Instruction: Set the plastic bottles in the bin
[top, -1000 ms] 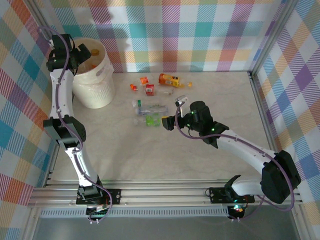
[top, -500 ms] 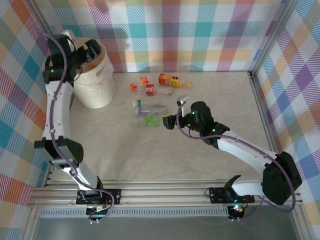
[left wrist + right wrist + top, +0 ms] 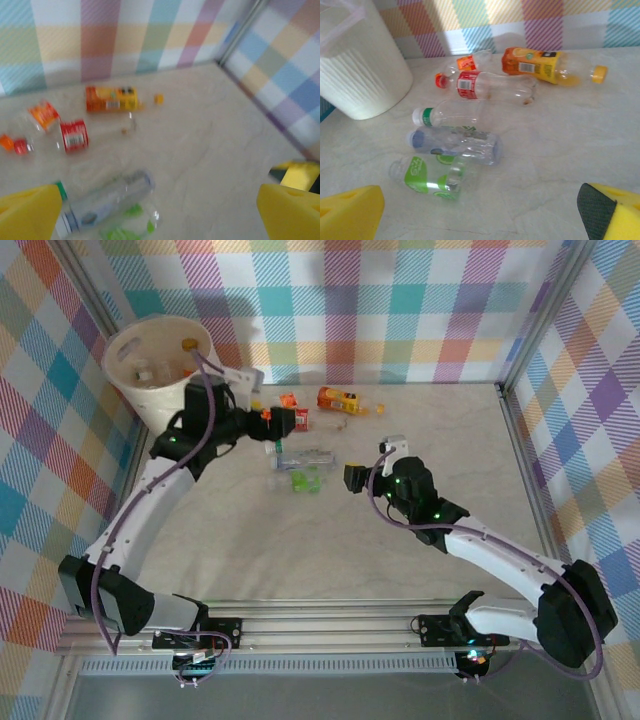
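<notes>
Hovering wide, empty: left pincer [image 3: 160,212] and right pincer [image 3: 480,212] near bottles [image 3: 455,145] lying on desk [image 3: 400,560]; bin [image 3: 160,390] at far-left corner.

Six clear plastic bottles [image 3: 455,142] lie on their sides (caps mostly leftward) beside the upright cream bin [image 3: 360,80], more inside.

Outstretched left arm [image 3: 150,495], left fingers [image 3: 27,212] spread wide, empty; bent right arm [image 3: 490,545], right fingers [image 3: 350,212] spread wide, empty.

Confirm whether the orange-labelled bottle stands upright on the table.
No, the orange-labelled bottle lies flat on its side.
</notes>
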